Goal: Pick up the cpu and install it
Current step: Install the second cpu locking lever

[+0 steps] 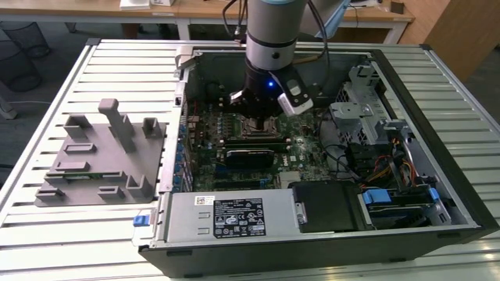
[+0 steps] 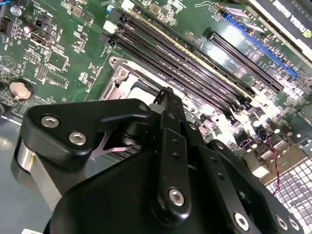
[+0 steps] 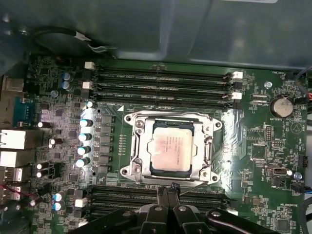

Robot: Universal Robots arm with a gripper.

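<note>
- cpu sits flat in the socket at centre frame of the first wrist view, pale metal top up, metal frame around it on all four sides.
- Tool at bottom centre of the same view, just beside the socket's lower edge, fingertips pressed together, gripping nothing.
- In the second wrist view, tool points at the socket corner at centre frame; chip mostly hidden behind the tool body.
- Exterior view: arm comes down from upper centre into the open computer case on the slatted desk; tool low over the motherboard.
- Seating looks level, but cannot tell whether the chip is fully down on the contacts or whether the frame is latched.
- Risk: chip slightly off its keys. Any downward push then likely bends socket contacts.
- Risk: shut tips so near the frame and its thin lever wire. Sideways drift could snag the lever or scrape the board.
- Risk: memory slots flank the socket above and below in the first wrist view; little room for the tool linkage, collision probable on a tilted move.
- Risk: capacitor row left of the socket stands proud; a swing that way could clip it.
- Grey fixture block at left of the exterior view sits well apart, no hazard.
</note>
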